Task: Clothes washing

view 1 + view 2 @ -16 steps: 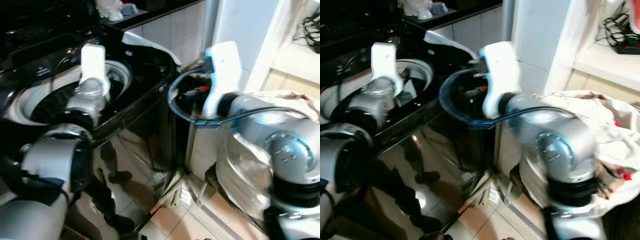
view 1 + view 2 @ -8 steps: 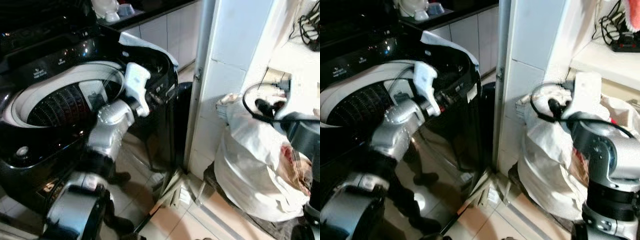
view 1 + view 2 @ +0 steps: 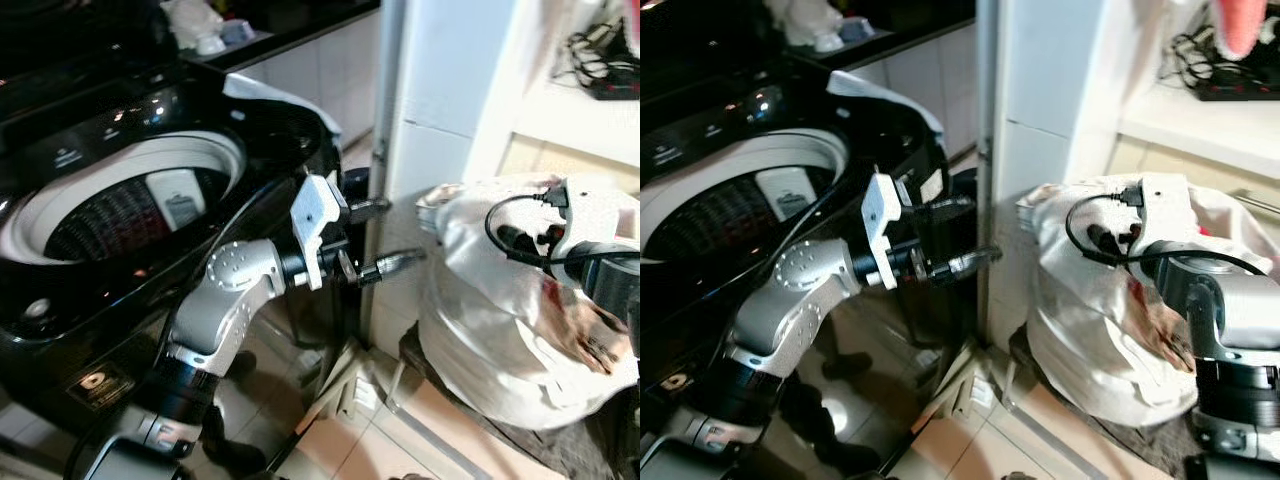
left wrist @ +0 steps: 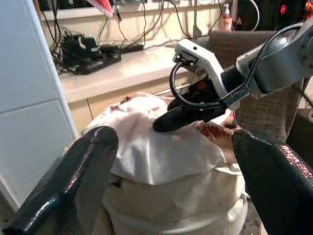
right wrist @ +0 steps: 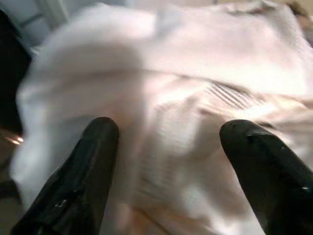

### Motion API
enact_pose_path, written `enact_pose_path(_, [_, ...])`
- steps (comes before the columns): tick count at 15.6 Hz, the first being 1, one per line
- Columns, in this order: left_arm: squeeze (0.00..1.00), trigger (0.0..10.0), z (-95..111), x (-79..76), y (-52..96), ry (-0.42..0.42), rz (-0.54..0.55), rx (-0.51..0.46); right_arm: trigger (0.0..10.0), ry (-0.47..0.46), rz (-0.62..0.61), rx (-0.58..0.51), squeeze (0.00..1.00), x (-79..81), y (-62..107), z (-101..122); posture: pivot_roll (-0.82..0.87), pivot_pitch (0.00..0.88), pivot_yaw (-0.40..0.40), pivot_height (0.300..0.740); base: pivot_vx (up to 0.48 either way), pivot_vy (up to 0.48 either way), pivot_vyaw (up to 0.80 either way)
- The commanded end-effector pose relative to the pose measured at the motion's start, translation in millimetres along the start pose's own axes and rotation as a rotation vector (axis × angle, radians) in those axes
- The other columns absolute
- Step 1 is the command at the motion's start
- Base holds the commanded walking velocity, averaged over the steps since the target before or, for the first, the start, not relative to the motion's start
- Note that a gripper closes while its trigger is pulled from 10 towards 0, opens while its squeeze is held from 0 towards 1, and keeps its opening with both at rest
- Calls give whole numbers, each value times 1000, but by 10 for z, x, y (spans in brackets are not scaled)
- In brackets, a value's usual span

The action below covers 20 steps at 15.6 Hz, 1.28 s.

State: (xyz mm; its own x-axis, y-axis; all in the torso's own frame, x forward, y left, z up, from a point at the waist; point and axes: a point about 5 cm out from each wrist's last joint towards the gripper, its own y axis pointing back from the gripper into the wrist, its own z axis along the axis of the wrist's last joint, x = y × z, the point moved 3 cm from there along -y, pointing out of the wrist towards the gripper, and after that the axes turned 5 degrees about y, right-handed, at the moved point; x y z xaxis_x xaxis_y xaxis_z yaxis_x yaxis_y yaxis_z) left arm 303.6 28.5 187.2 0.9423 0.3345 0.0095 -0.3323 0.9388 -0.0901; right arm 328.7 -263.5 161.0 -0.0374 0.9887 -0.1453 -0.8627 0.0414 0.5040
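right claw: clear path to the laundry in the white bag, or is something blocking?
Probably yes. The right claw is open and already over the laundry at the top of the white bag, with nothing between its fingers and the cloth. The left claw points that way but stays short of the bag.

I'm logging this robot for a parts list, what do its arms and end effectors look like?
Both arms are silver metal with rounded joints and white wrist housings. The left end effector and right end effector each have two long glossy black fingers. A black cable loops at the right wrist.

Head stereo downward; both wrist cameras toward laundry bag (image 4: pixel 161 161).
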Motion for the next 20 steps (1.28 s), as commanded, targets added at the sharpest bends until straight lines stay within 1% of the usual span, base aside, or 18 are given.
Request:
enact_pose_path(1, [0,10000,-7,-3,22,-13,16,23,10000,33,5,2,1000,19,-32,13,-149,0,98,740,0,0,0])
enact_pose_path(2, [0,10000,-28,22,15,-27,69,37,10000,82,52,37,0,51,-90,-54,-144,0,95,740,0,0,0])
enact_pose_path(5, [0,10000,-52,83,19,-40,142,53,10000,157,138,-10,0,115,-160,-20,-141,0,93,740,0,0,0])
enact_pose_path(6, [0,10000,-56,105,21,-49,163,58,10000,185,134,-38,0,105,-185,17,-140,0,92,740,0,0,0])
enact_pose_path(7, [0,10000,-50,114,20,-52,173,56,6039,206,129,-54,0,91,-208,52,-134,0,88,740,0,0,0])
enact_pose_path(8, [0,10000,-47,114,20,-53,175,55,4471,228,123,-66,0,82,-214,74,-134,0,88,740,0,0,0])
enact_pose_path(9, [0,10000,-44,114,22,-52,176,54,3373,253,116,-80,0,72,-221,104,-134,0,88,740,0,0,0])
enact_pose_path(10, [0,10000,-41,111,23,-55,178,53,2980,273,113,-91,0,64,-228,127,-134,0,88,740,0,0,0])
enact_pose_path(11, [0,10000,-37,107,21,-54,179,50,7294,292,104,-108,0,54,-229,155,-133,0,85,740,0,0,0])
enact_pose_path(12, [0,10000,-32,106,18,-56,182,48,10000,305,108,-139,0,63,-225,201,-132,0,84,740,0,0,0])
enact_pose_path(14, [0,10000,-42,113,17,-57,187,51,10000,295,140,-137,0,101,-227,198,-133,0,85,740,0,0,0])
enact_pose_path(15, [0,10000,-40,108,15,-55,183,51,8392,290,160,-136,0,121,-235,184,-133,0,85,740,0,0,0])
enact_pose_path(16, [0,10000,-35,93,16,-54,168,53,1569,268,188,-138,0,146,-246,167,-131,0,85,740,0,0,0])
enact_pose_path(17, [0,10000,-29,65,17,-49,144,55,0,255,212,-144,0,165,-253,162,-128,0,85,740,0,0,0])
enact_pose_path(20, [0,10000,-29,17,26,-38,108,58,0,244,236,-137,0,174,-260,131,-126,0,83,740,0,0,0])
